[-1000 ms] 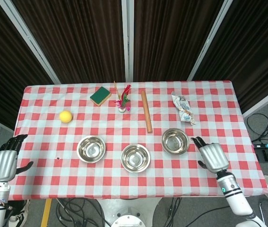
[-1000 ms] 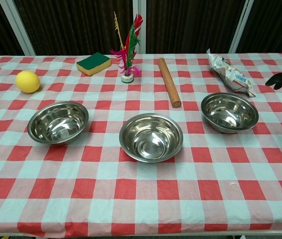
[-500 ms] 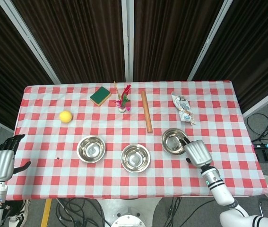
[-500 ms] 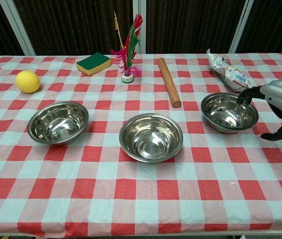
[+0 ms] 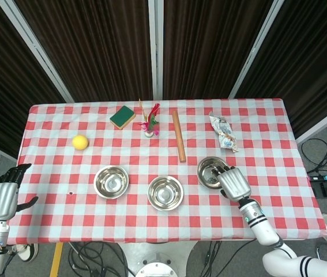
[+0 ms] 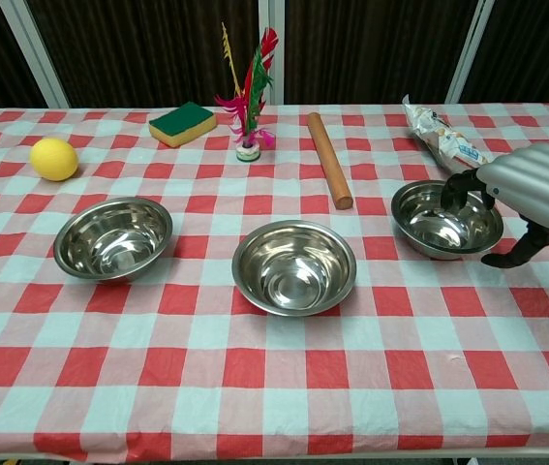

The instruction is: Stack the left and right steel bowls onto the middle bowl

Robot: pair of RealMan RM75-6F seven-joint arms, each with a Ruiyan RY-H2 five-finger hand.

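Right bowl [image 6: 445,219] under the right hand [image 6: 533,193], fingertips [image 6: 454,188] over its rim, thumb outside, grip not clear.

Both views are evenly and brightly lit from overhead, and only short, soft shadows are cast beneath things on the counter [image 5: 53,213]. Glare is seen inside the middle bowl [image 6: 294,266], toward 12 o'clock. Focus is sharp throughout; the dark curtains [image 5: 94,52] are left underexposed.

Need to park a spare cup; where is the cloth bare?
Bare: the near strip in front of the three bowls, and between lemon and sponge. Crowded: right bowl, where the right robot hand reaches.
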